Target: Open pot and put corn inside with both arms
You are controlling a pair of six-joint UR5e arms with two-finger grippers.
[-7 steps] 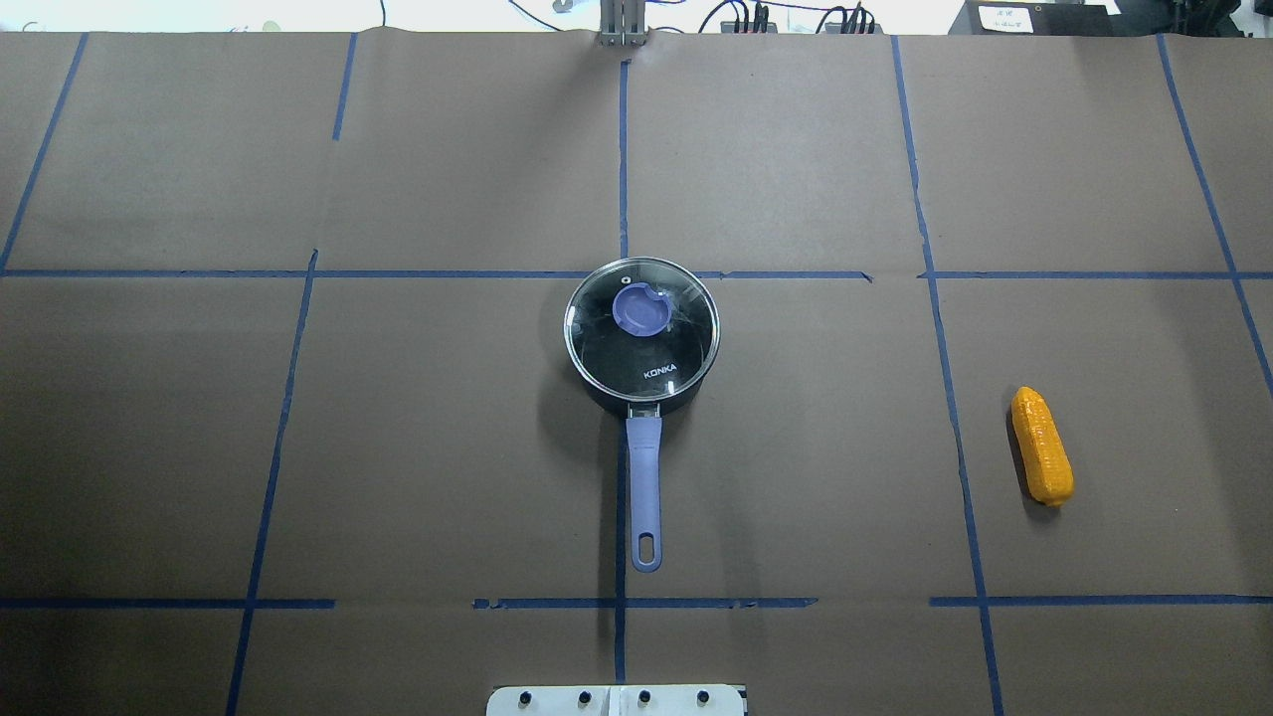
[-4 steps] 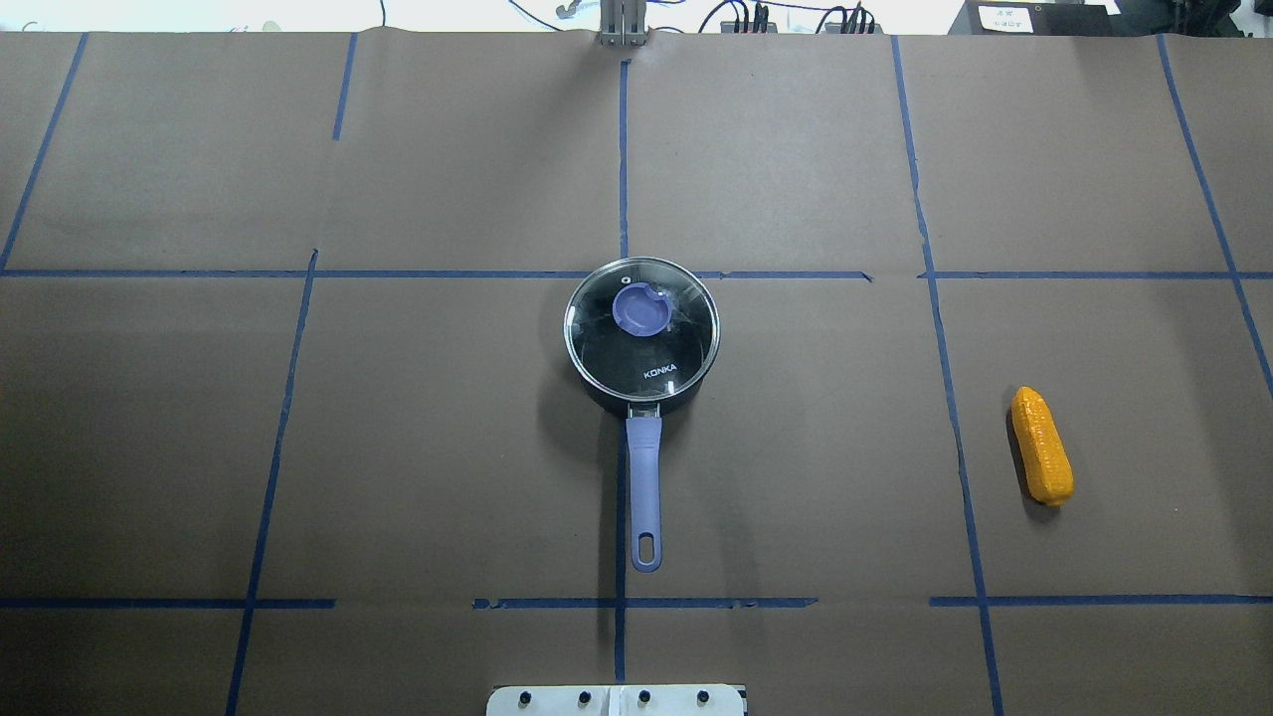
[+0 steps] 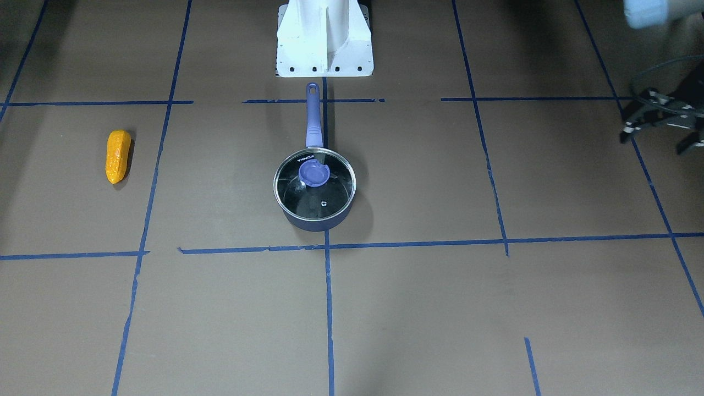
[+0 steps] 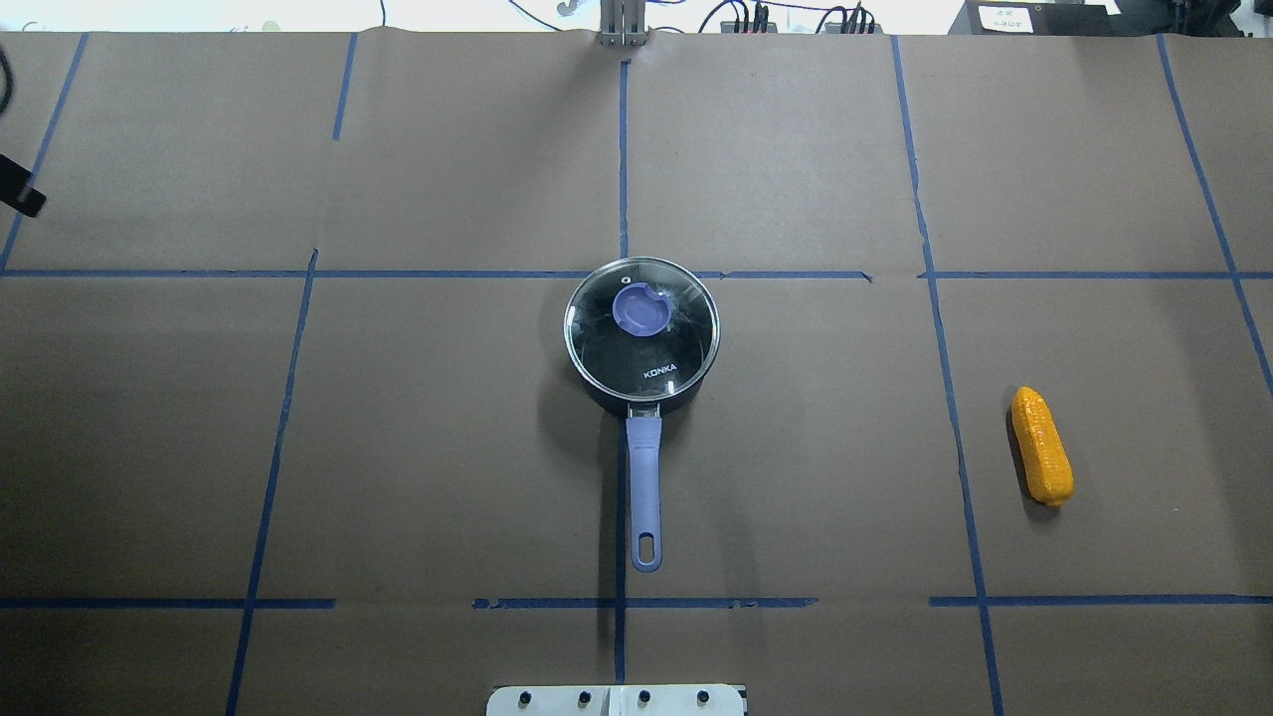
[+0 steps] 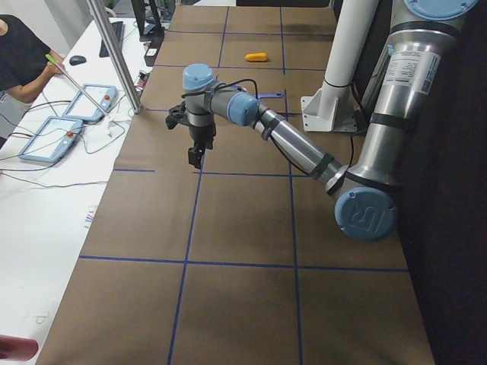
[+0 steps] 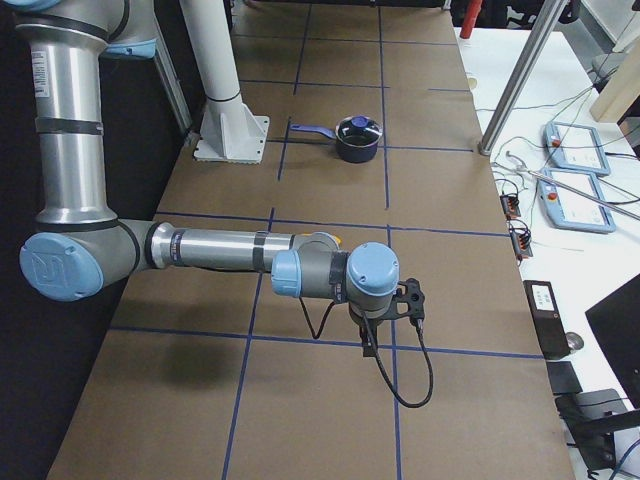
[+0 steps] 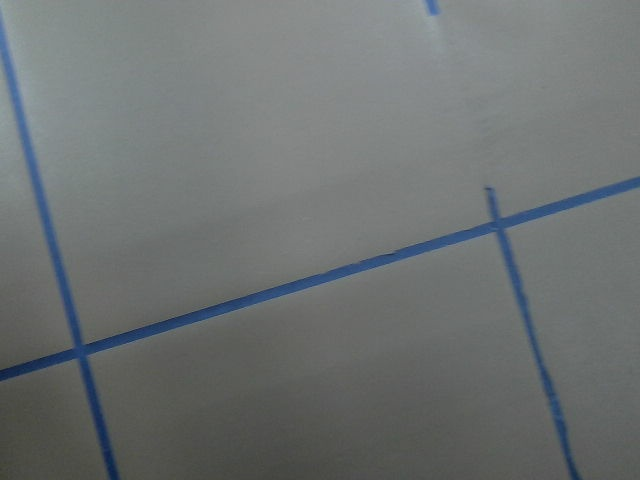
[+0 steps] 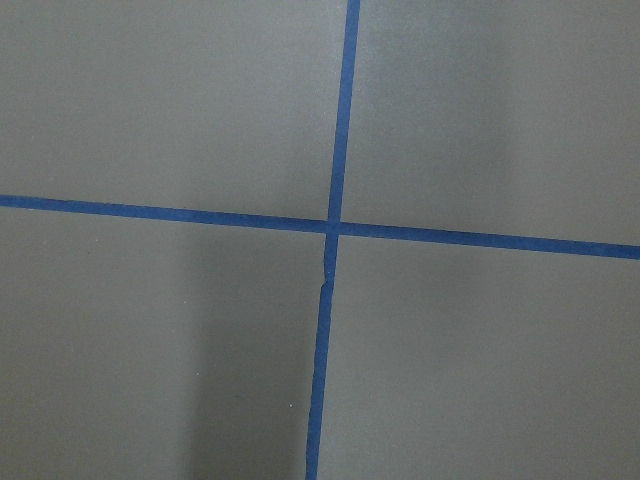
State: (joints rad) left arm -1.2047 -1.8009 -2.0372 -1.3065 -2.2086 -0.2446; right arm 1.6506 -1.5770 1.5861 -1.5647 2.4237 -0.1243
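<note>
The dark-blue pot (image 4: 646, 400) stands mid-table with its glass lid (image 4: 641, 328) shut on it; its lavender handle (image 4: 644, 492) points at my base. It also shows in the front view (image 3: 316, 223) and, far off, in the right view (image 6: 357, 150). The corn (image 4: 1041, 446) lies alone at the right, seen also in the front view (image 3: 117, 156). My left gripper (image 3: 657, 140) hangs above the table's far left edge, far from the pot, tips apart and empty; one finger (image 4: 22, 196) shows overhead. My right gripper (image 6: 370, 345) shows only from the side; it is empty, but I cannot tell whether it is open.
The white base mount (image 3: 324, 38) stands at the table's near edge behind the pot handle. Blue tape lines (image 4: 623, 149) grid the brown tabletop. A metal post (image 5: 114, 53) and control boxes (image 5: 90, 103) stand along the operators' side.
A black part of my left gripper has come into the overhead view at the left edge. The pot, lid and corn have not moved.
</note>
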